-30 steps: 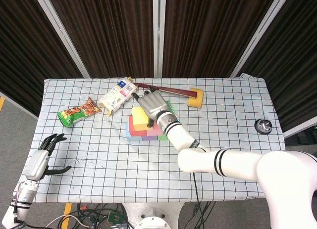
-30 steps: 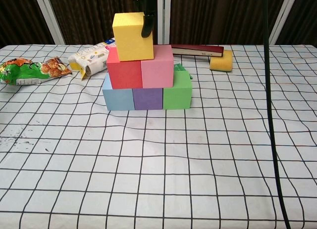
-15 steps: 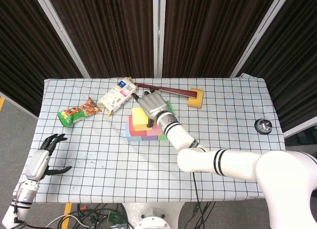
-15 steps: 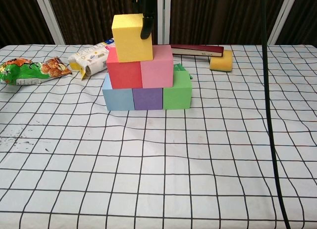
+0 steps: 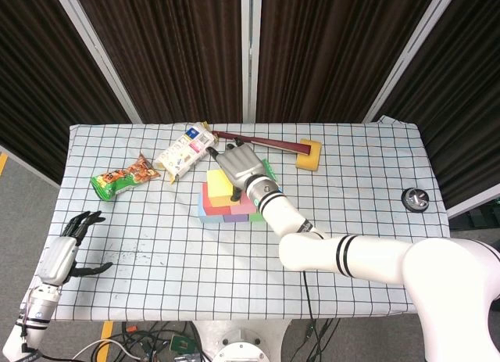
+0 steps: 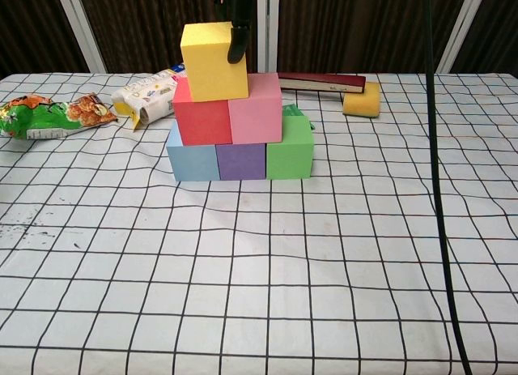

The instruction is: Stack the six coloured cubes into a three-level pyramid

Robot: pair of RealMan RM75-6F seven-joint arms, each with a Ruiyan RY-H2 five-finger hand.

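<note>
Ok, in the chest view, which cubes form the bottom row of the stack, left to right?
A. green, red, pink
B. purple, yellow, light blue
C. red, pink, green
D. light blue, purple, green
D: the light blue cube, purple cube and green cube sit side by side on the checked tablecloth, under the red and pink ones.

Checked tablecloth (image 6: 267,278), white with a black grid, covering the table; dark curtains (image 5: 180,49) with pale vertical rails behind it. On the cloth toward the far edge: one green and orange snack packet (image 5: 123,177) lying flat at the left, one white carton (image 5: 183,151) lying on its side just right of it, one dark red folded fan lying flat with a yellow sponge (image 6: 362,100) touching its right end. One small round black object (image 5: 415,199) near the right edge of the cloth, well apart from the rest; a tangle of cables (image 5: 148,342) on the floor below the near edge.
</note>
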